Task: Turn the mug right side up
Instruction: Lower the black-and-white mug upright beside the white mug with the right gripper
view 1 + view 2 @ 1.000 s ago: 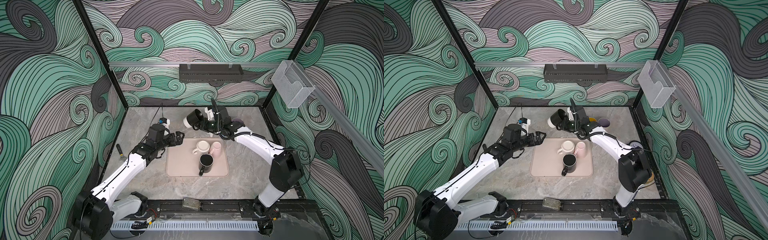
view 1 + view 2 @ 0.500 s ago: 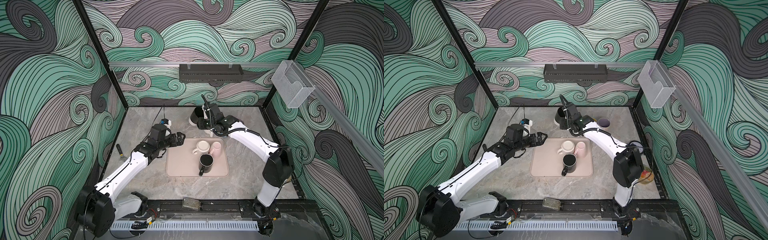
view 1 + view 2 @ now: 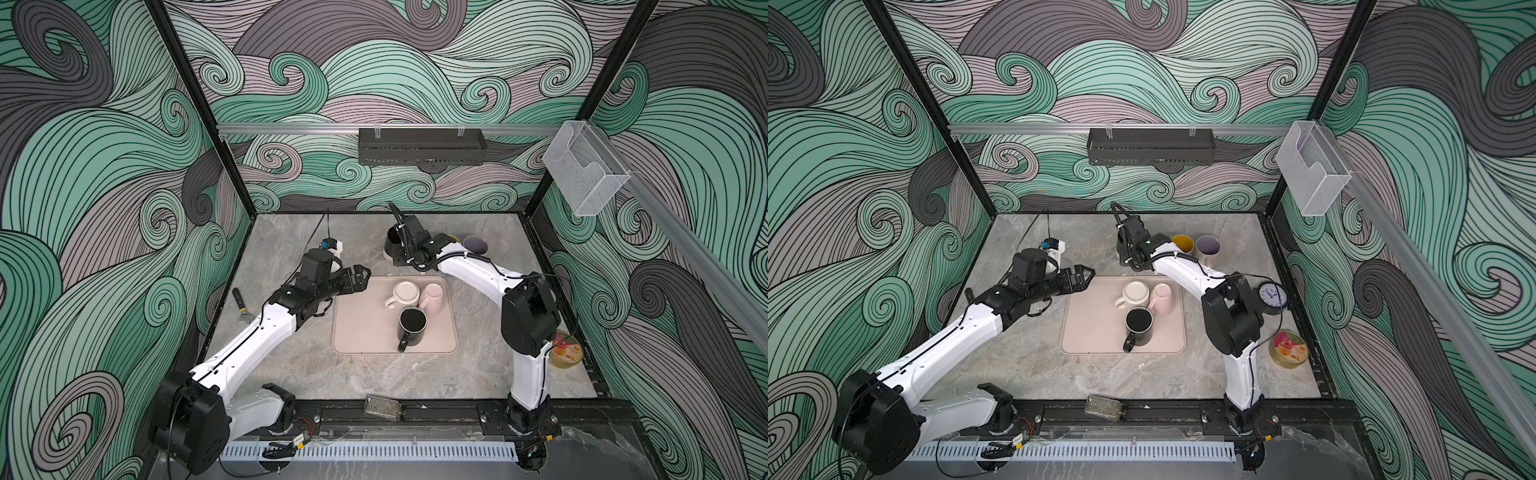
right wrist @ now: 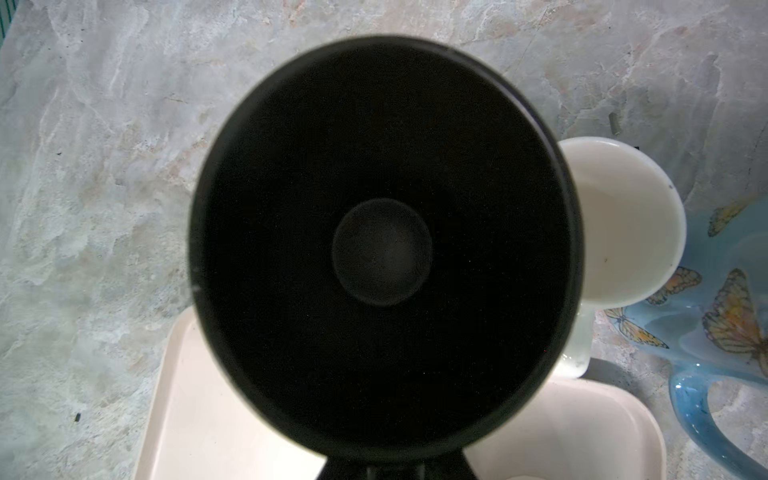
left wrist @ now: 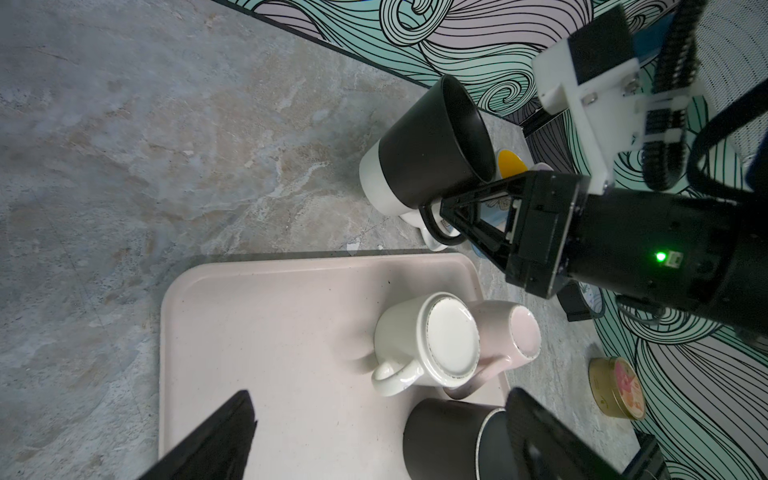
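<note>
The black mug (image 5: pixel 419 162), clenched by its handle in the right hand (image 5: pixel 451 212), now faces mouth-up, no longer sideways. It likely only needs setting on the tabletop (image 5: pixel 166 124) beneath that hand. The left hand (image 3: pixel 362 275) hangs released.

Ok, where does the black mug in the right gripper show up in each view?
In a top view: black mug just past the pink tray's far edge, at the right arm's tip.
In a top view: same place, mostly hidden by the arm.
Left wrist: upper middle, tilted, handle pinched by the right gripper.
Right wrist: fills the centre, mouth toward the camera.
Shared landmark: the pink tray, in all four.
</note>
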`<state>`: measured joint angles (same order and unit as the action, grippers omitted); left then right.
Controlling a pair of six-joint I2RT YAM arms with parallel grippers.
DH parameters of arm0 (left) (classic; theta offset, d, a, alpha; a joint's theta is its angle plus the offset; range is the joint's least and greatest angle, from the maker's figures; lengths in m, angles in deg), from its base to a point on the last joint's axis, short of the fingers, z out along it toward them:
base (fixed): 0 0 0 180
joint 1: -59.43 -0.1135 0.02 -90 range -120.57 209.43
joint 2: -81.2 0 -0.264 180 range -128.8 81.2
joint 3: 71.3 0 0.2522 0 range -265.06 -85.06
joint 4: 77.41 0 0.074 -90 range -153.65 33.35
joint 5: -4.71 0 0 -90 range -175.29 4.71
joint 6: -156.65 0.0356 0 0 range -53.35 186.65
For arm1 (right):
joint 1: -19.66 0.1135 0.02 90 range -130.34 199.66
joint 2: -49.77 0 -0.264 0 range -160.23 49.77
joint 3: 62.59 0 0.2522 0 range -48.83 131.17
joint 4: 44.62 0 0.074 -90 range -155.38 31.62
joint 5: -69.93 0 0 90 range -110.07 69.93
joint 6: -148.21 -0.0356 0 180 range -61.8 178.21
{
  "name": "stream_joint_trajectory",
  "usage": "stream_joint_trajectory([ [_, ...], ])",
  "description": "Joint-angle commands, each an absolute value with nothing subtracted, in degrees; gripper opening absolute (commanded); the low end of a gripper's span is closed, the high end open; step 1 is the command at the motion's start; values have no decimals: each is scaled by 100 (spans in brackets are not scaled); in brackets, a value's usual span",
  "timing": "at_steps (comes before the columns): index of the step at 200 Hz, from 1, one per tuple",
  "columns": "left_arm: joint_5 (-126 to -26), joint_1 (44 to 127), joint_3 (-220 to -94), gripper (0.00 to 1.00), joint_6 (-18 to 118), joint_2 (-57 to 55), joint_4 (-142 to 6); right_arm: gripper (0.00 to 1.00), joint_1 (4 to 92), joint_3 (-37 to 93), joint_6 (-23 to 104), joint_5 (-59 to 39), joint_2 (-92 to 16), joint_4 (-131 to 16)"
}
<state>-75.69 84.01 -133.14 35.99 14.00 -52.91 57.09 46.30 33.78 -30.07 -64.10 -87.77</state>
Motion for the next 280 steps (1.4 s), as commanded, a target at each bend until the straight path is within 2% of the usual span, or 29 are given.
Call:
stream_joint_trajectory([
  [1,-7544,8448,-13310,95,3633,1380,-5380,0,5727,4941,3487,-3381,-6528,-8447],
  [107,-7580,8448,-13217,96,3616,1359,-5415,0,5710,5228,3470,-3580,-7097,-8511],
  [280,-7519,8448,-13227,95,3597,1187,-5470,0,5816,5085,3340,-4274,-7309,-8587],
])
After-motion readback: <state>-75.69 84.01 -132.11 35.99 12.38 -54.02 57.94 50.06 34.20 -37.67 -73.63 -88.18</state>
